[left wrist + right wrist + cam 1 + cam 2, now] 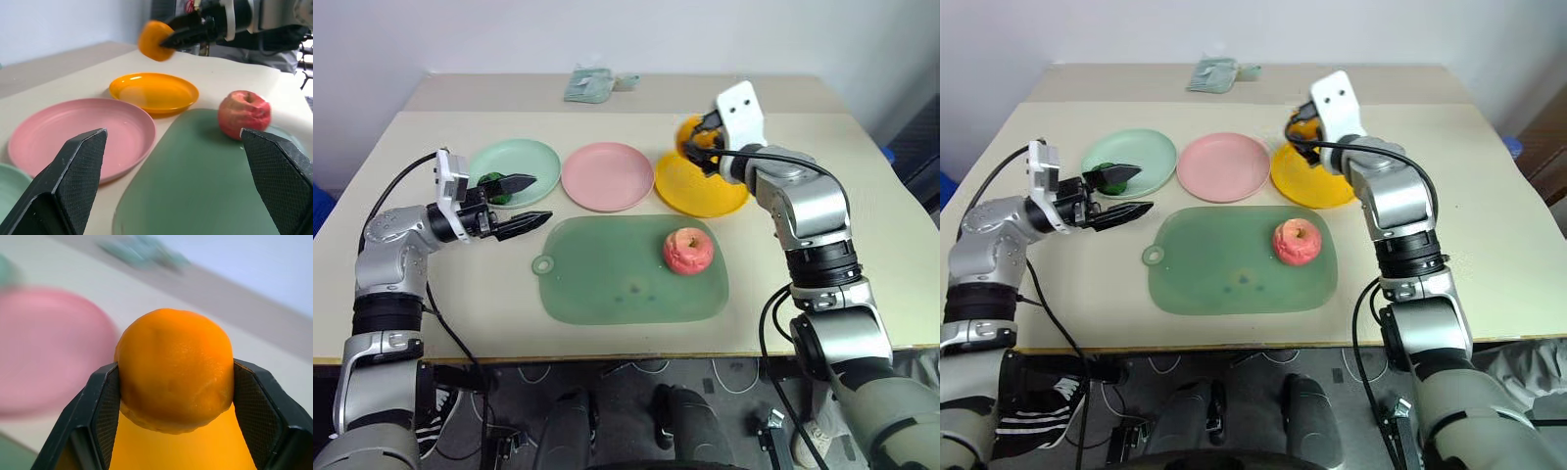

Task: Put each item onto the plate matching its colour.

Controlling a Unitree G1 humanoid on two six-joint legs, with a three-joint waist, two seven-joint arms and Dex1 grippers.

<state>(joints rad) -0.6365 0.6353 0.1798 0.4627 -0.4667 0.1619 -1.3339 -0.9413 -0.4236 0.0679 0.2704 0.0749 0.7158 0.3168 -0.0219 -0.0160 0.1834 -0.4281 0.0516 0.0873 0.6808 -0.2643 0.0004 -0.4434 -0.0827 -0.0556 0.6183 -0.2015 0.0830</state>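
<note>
- The right gripper [173, 431] is clamped on the orange [175, 368], one finger on each side of it, and holds it in the air.
- The orange hangs above the yellow plate [690, 186], over the part of the plate farthest from the robot; the plate lies straight below it, so the drop looks like the coming move.
- The orange is round, so no axis matters for the release.
- The apple [688, 251] sits on the green board [607, 284], just in front of the yellow plate and nearer the right arm than the left.
- The pink plate [607, 176], beside the yellow plate, is bare.
- The left gripper [524, 203] hangs with its fingers spread and nothing between them, by the green plate [533, 157], farther still from the yellow plate, where the green item [493, 186] lies.
</note>
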